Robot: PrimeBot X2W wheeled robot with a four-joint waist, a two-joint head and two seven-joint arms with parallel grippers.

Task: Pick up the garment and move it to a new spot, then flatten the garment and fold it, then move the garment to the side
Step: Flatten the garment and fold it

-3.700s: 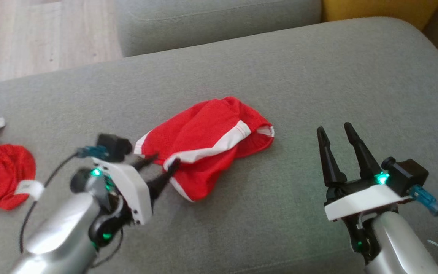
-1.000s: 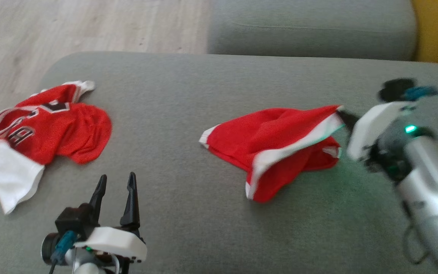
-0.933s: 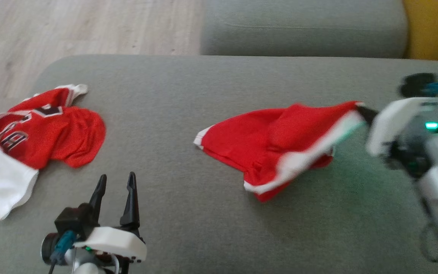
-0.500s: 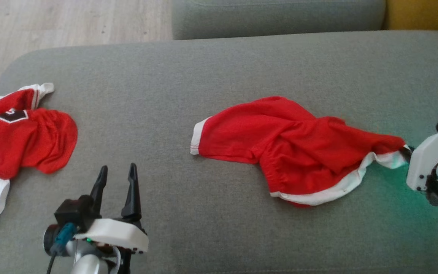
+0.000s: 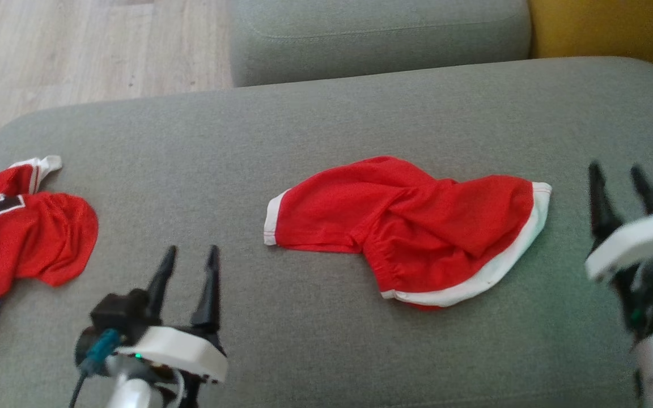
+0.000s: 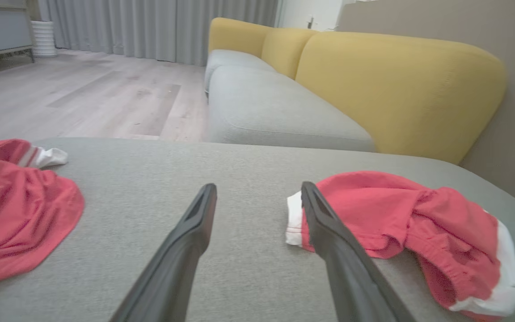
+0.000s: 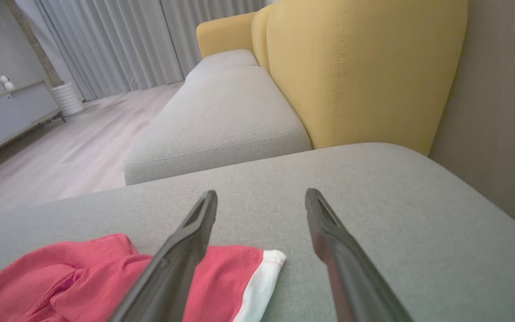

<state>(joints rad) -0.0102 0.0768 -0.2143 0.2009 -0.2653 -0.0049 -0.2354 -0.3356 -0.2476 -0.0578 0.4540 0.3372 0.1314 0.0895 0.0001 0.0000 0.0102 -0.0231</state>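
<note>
Garment (image 5: 406, 226) between jersey (image 5: 26, 238) and right gripper (image 5: 614, 168)

A broad grey upholstered seat (image 5: 360, 113) spreads out before me, with a second grey cushion (image 5: 377, 34) just beyond its far edge. Mustard-yellow backrests (image 6: 400, 85) line one side of the seating, set against a taupe wall (image 7: 499, 89). Pale wood-plank flooring (image 5: 77, 51) runs off to floor-length grey curtains (image 6: 159, 27), where a white ribbed pot (image 6: 43, 38) stands beside a low grey cabinet (image 7: 11, 112) on thin legs. Soft, even light fills the room.
</note>
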